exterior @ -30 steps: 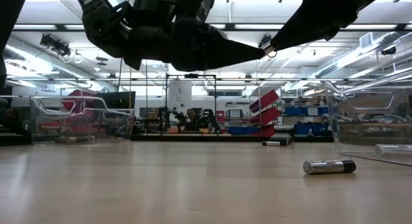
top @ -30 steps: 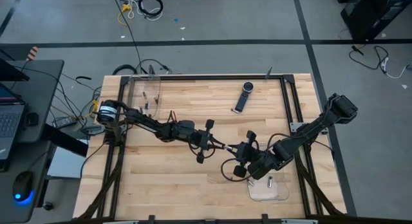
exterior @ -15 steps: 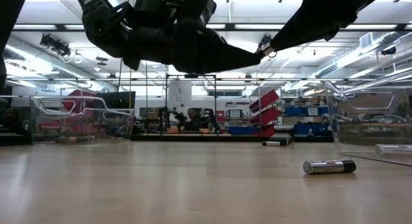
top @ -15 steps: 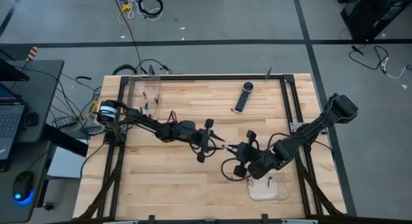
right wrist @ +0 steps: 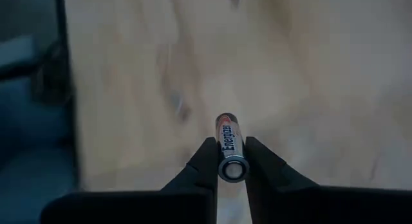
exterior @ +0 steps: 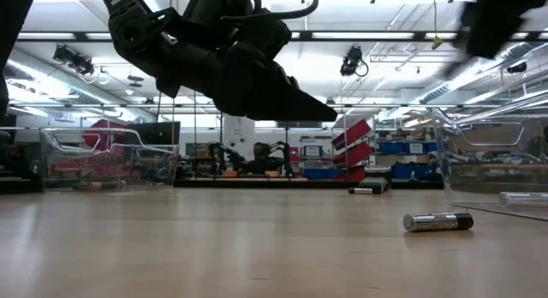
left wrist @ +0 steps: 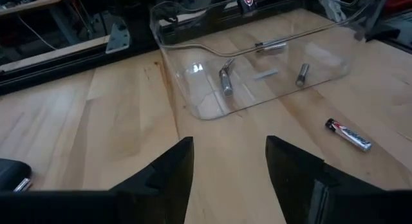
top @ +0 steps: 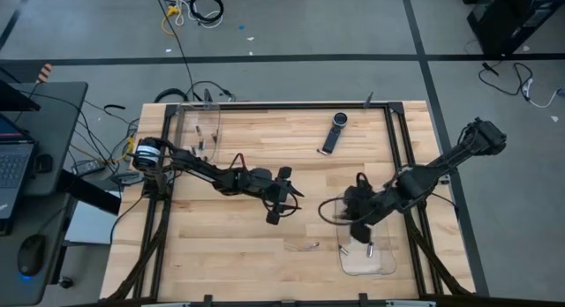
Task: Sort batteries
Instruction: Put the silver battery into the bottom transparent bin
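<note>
On the wooden table [top: 229,236], the left gripper [left wrist: 228,163] reaches toward the middle, fingers spread and empty. The right gripper [right wrist: 230,156], held well above the table by the near-right clear tray [top: 381,265], pinches a battery [right wrist: 230,147].

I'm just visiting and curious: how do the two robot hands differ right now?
The left gripper is empty with its jaws spread wide; the right gripper has its jaws shut on a battery. The left hangs mid-table; the right is nearer the clear tray. Both are dark and two-fingered.
</note>
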